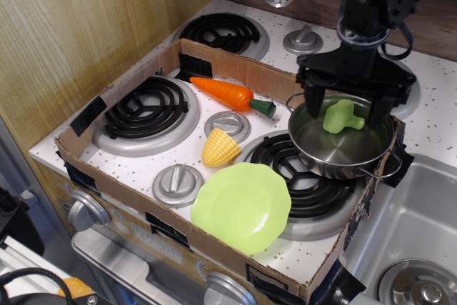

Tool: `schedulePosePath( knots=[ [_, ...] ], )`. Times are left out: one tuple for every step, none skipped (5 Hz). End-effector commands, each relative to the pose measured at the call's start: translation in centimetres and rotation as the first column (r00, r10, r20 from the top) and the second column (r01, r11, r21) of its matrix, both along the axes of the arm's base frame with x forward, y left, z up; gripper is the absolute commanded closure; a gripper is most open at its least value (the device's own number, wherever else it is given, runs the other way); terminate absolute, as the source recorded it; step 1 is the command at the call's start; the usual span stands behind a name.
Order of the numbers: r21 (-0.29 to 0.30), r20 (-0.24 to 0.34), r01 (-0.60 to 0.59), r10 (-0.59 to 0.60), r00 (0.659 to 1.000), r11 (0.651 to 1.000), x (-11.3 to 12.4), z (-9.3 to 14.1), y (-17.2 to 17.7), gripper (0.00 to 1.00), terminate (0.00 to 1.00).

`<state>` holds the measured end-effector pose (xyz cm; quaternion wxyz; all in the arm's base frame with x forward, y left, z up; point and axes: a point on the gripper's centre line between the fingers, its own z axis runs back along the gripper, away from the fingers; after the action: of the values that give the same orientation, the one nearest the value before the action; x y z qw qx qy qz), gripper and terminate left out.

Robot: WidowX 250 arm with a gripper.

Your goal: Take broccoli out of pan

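The black claw (347, 108) is hanging wide open over the shiny steel pan (341, 146). Its two fingers are pointing down, one at the left side of the pan and one at the right side. The toy broccoli (342, 116) is lying inside the pan, near the back, right between the two fingers. It is not possible to tell if a finger is touching it.

The pan is sitting on the front right burner (300, 176) of a toy stove (136, 153). A cardboard wall (235, 66) is going around the front part of the stove. Inside it, a toy carrot (230, 95) is lying near the back wall. A yellow toy corn (220, 148) is lying in the middle, beside a round silver knob (228, 125). A lime-green plate (241, 206) is resting at the front, just beside the pan. A sink (407, 241) is showing at the right.
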<state>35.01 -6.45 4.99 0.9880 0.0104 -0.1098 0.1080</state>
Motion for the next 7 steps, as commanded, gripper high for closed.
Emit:
schedulePosePath(
  knots=[
    [-0.021,0.055,0.001,0.0,0.998,1.0,1.0,0.1,0.8,0.0,0.0],
    [0.012,0.121,-0.008,0.007,0.993,1.0,0.9,-0.1,0.8,0.0,0.0],
    [0.053,0.219,-0.057,0.044,0.975,0.997,0.8,0.0,0.8,0.0,0.0],
    [0.055,0.244,-0.079,0.063,0.968,0.995,0.9,0.0,0.7,0.0,0.0],
    [0.057,0.258,-0.093,0.075,0.963,0.994,0.7,0.1,0.5,1.0,0.0],
    [0.06,0.26,-0.112,0.092,0.961,0.992,0.6,0.3,0.0,1.0,0.0],
    [0.05,0.248,-0.132,0.116,0.962,0.99,0.5,0.8,-0.4,1.0,0.0]
  ],
)
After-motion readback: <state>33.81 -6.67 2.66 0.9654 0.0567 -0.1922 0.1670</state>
